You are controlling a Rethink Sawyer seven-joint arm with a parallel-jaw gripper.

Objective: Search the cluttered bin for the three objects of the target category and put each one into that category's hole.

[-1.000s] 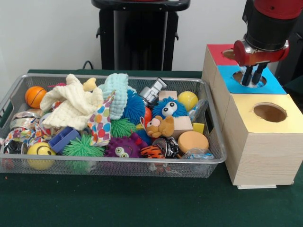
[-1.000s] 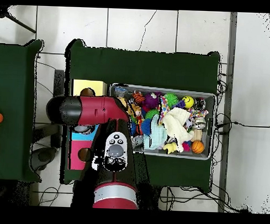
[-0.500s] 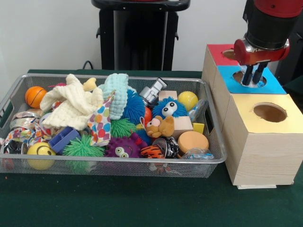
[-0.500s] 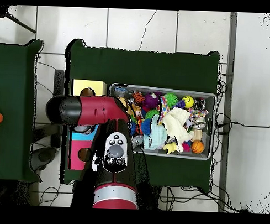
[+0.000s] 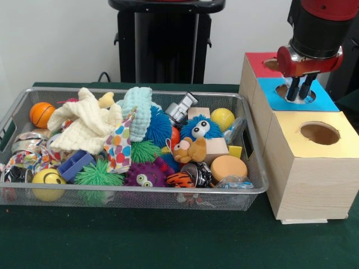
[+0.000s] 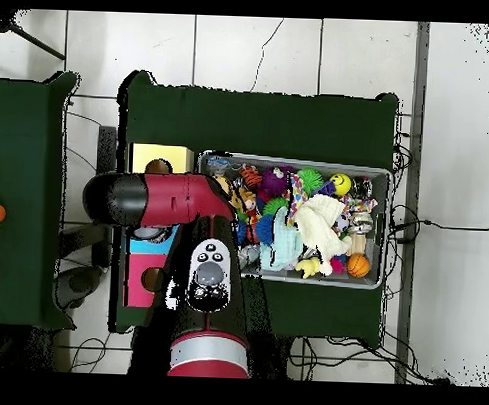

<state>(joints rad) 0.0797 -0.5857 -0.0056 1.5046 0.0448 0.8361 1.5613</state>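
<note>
The cluttered bin (image 5: pixel 168 190), a wide silver wire-mesh tray, sits left of three wooden boxes and is full of toys. It also shows in the overhead view (image 6: pixel 386 230). The boxes have a red top (image 5: pixel 257 63), a blue top (image 5: pixel 326 102) and a yellow top (image 5: pixel 291 131), each with a round hole. My gripper (image 5: pixel 298 95) hangs over the blue box's hole (image 5: pixel 283 89), its two dark fingers pointing down, slightly apart, with a clear plastic packet between them. In the overhead view my arm (image 6: pixel 203 204) covers the gripper.
The bin holds an orange basketball (image 5: pixel 41 114), a cream cloth (image 5: pixel 84 126), a blue fuzzy toy with eyes (image 5: pixel 201 128), a yellow ball (image 5: pixel 222 118), a plush dog (image 5: pixel 189 150), an orange disc (image 5: pixel 228 167) and spiky green balls (image 5: pixel 98 175). The black pedestal (image 5: pixel 165 42) stands behind.
My gripper has stayed still over the blue box. Nothing in the bin has moved.
</note>
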